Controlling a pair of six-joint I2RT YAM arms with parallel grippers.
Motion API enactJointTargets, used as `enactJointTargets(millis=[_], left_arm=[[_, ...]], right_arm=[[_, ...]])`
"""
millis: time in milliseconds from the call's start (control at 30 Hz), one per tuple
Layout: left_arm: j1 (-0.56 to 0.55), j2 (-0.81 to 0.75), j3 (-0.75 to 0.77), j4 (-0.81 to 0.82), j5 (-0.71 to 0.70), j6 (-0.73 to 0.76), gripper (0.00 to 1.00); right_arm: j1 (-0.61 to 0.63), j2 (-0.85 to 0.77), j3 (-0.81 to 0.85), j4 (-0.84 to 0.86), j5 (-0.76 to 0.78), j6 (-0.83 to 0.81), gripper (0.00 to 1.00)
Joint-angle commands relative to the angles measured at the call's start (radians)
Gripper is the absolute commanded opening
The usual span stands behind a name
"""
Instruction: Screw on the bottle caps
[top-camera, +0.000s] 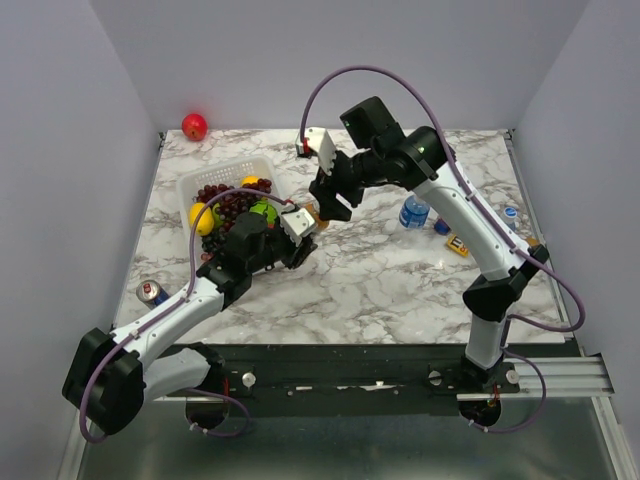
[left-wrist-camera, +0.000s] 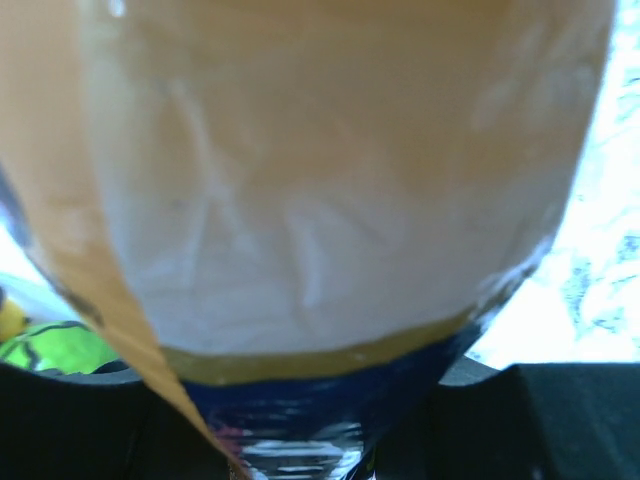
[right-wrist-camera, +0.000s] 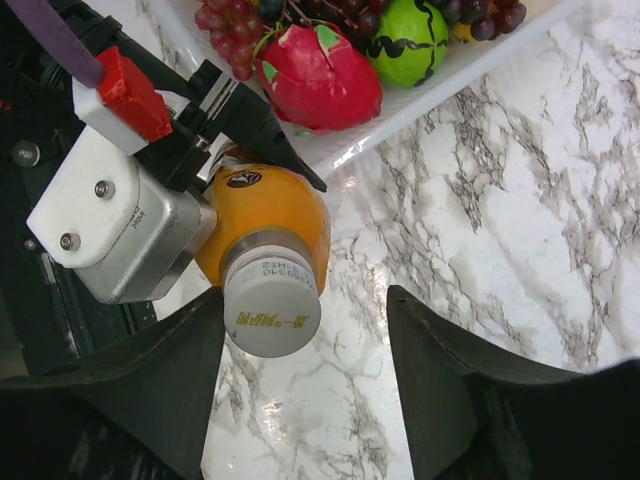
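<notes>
**A:** How does the right hand (right-wrist-camera: 305, 310) stand?

**B:** Parted. Its two dark fingers stand either side of the white cap (right-wrist-camera: 272, 310) with a wide gap on one side, and it holds nothing. The arm reaches in over the middle of the surface (top-camera: 380, 290), with the wrist bent down.

**A:** And the cap?

**B:** It sits on the neck of the orange bottle (right-wrist-camera: 275, 215), a smooth round plastic lid with printed lettering. The bottle lies tilted, cap end towards the right hand.

**A:** What has the bottle?

**B:** The left hand (top-camera: 300, 228), clamped round its body. In its own wrist view the pale label and a blue band fill the picture.

**A:** What's crowding them?

**B:** A white basket (top-camera: 230, 165) just beside them, holding dark grapes (right-wrist-camera: 235, 30), a red fruit (right-wrist-camera: 318, 75) and a green fruit (right-wrist-camera: 410, 40). Farther right, a clear bottle (top-camera: 413, 212) with a blue label stands apart, and a blue cap (top-camera: 510, 212) lies near the edge. A drink can (top-camera: 150, 292) is at the near left and a red ball (top-camera: 194, 126) at the far corner. The surface is marble-patterned.
</notes>
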Motion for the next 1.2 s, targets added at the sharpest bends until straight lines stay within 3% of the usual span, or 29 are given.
enactJointTargets(millis=[0,33,67,167,267,467,700,967,1167], left_arm=[[0.002,-0.007,-0.015,0.058,0.140,-0.071,0.00],[0.004,-0.009,-0.015,0.061,0.154,-0.079,0.00],[0.007,-0.007,-0.015,0.067,0.172,-0.099,0.00],[0.024,-0.001,-0.012,0.090,0.247,-0.133,0.00],[0.033,0.011,-0.011,0.118,0.312,-0.171,0.00],[0.035,0.031,0.000,0.116,0.418,-0.180,0.00],[0.035,0.053,0.049,0.035,0.476,-0.096,0.00],[0.035,0.059,0.075,0.012,0.488,-0.067,0.00],[0.038,0.068,0.077,0.056,0.482,-0.128,0.00]], right_arm=[[0.004,-0.055,-0.014,-0.014,0.013,-0.048,0.77],[0.004,-0.071,-0.018,-0.019,0.011,-0.057,0.79],[0.004,-0.078,-0.021,-0.029,0.004,-0.074,0.89],[-0.015,-0.147,-0.067,-0.035,-0.018,-0.131,1.00],[-0.074,-0.259,-0.181,0.029,-0.139,-0.175,1.00],[-0.149,-0.410,-0.429,0.316,-0.403,-0.209,1.00],[-0.148,-0.341,-0.404,0.452,-0.674,-0.091,1.00],[-0.148,-0.260,-0.371,0.436,-0.740,-0.079,0.99],[-0.148,-0.247,-0.367,0.399,-0.739,-0.102,0.99]])
